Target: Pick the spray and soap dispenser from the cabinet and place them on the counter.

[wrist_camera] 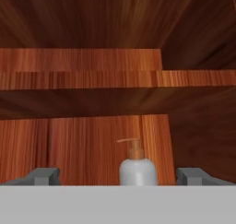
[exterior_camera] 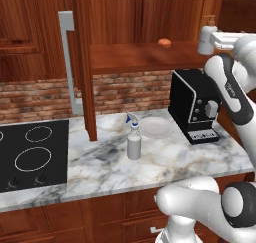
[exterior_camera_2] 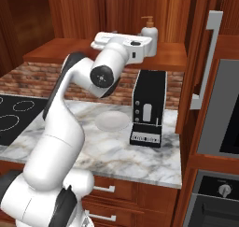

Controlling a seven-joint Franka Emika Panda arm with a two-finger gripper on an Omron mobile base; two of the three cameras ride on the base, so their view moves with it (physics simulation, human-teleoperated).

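Gripper (wrist_camera: 118, 176) inside cabinet (exterior_camera: 145, 17), fingers spread wide, holding nothing. Soap dispenser (wrist_camera: 138, 168) upright on cabinet shelf, between 2 fingertips (contact unclear). Spray (exterior_camera: 133, 137) upright on counter (exterior_camera: 190, 159), below cabinet, beside plate (exterior_camera: 156, 127). No readable labels.

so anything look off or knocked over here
Nothing stands out. The spray stands upright on the counter, and the soap dispenser stands upright on the cabinet shelf between the open gripper's fingers.
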